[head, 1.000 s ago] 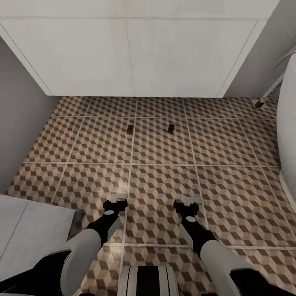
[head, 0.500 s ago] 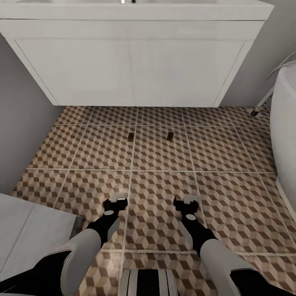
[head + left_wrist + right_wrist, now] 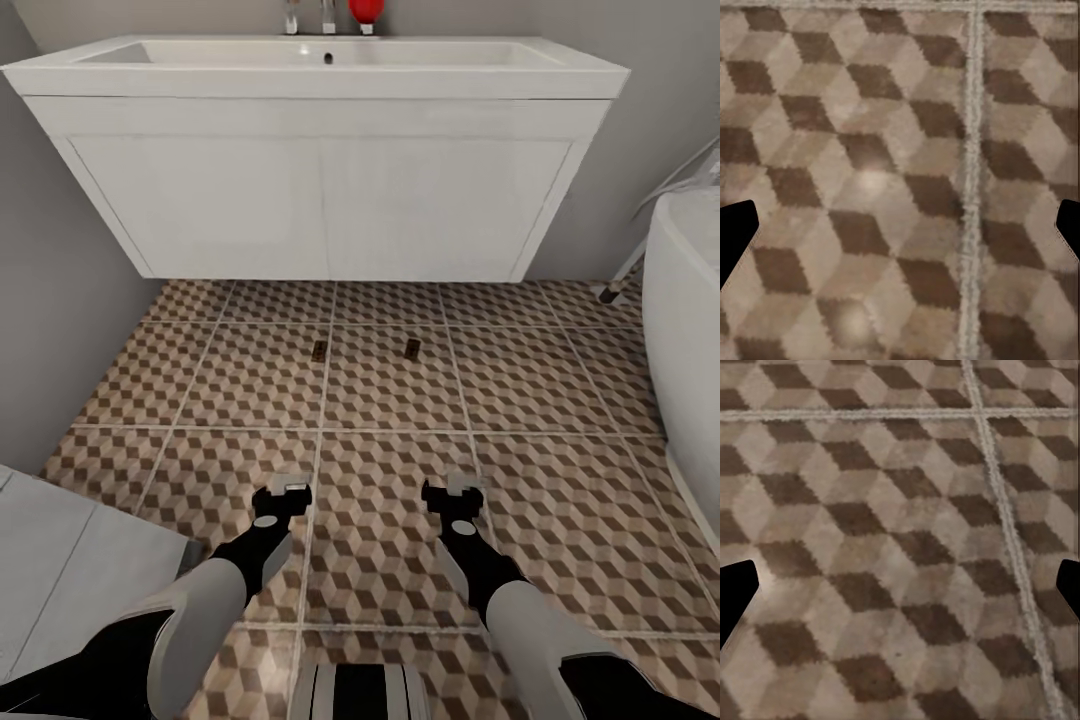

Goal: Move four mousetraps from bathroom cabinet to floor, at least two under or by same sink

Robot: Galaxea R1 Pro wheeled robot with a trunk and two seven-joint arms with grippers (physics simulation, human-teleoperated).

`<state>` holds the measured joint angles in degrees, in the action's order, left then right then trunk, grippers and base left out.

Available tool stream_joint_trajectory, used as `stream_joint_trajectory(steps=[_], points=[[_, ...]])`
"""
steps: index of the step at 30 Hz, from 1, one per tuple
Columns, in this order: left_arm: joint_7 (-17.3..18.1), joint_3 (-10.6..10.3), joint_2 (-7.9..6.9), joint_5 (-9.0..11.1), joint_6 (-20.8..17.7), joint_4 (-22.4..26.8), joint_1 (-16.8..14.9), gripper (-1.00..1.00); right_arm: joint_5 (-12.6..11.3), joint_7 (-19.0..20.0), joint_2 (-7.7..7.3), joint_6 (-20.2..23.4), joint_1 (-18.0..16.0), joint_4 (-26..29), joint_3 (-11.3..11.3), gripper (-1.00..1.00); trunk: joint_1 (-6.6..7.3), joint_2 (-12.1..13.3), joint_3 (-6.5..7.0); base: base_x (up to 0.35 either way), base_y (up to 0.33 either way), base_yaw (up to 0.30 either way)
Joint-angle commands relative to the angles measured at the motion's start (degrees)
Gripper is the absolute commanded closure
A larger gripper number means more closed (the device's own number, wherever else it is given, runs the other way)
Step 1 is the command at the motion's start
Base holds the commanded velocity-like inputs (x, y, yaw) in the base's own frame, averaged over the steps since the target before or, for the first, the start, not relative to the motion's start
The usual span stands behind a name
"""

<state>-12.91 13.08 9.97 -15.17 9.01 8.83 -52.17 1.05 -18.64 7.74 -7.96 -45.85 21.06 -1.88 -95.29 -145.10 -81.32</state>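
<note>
The bathroom floor (image 3: pixel 560 480), tiled in its brown and beige cube pattern, is taking up the lower two thirds of the head view. The bathroom sink (image 3: pixel 320 150) is spanning the top of the frame, hanging off the wall with open floor beneath it. A white bathtub (image 3: pixel 685 330) is curving in at the right edge, and a pale grey flat surface (image 3: pixel 70 560) is cutting across the lower left corner.

Two mousetraps are lying on the tiles in the middle of the frame, just in front of the basin's lower edge: one (image 3: pixel 318 349) on a grout line, the other (image 3: pixel 411 347) a little to its right. Sitting that close to the same sink, they are probably meeting the "next to the sink" condition, which would explain their placement side by side.

The left hand (image 3: pixel 284 490) and right hand (image 3: pixel 455 490) are hovering low in the frame, well apart from the traps. In each wrist view the dark fingertips (image 3: pixel 735 236) (image 3: pixel 735 592) are standing wide apart with only tile between them, so both hands are spread and carrying nothing. The robot is likely free to fetch the remaining traps.
</note>
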Motion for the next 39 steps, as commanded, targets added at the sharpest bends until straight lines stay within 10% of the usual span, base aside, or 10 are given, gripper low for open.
stream_joint_trajectory(steps=[1,39], points=[[-0.18,0.45,0.03,-0.59,0.24,-0.15,-0.04,-1.0,0.15,-0.36,-0.01,-0.07,-0.03,-0.06,-0.24,-1.0,0.03,0.0,0.19,0.0,0.0,0.0],[-0.5,0.53,-0.16,2.22,0.66,-2.64,-0.04,-1.0,0.16,0.46,-1.05,-0.13,0.39,-2.94,-0.48,-1.0,1.01,0.51,8.61,0.0,0.0,0.0]])
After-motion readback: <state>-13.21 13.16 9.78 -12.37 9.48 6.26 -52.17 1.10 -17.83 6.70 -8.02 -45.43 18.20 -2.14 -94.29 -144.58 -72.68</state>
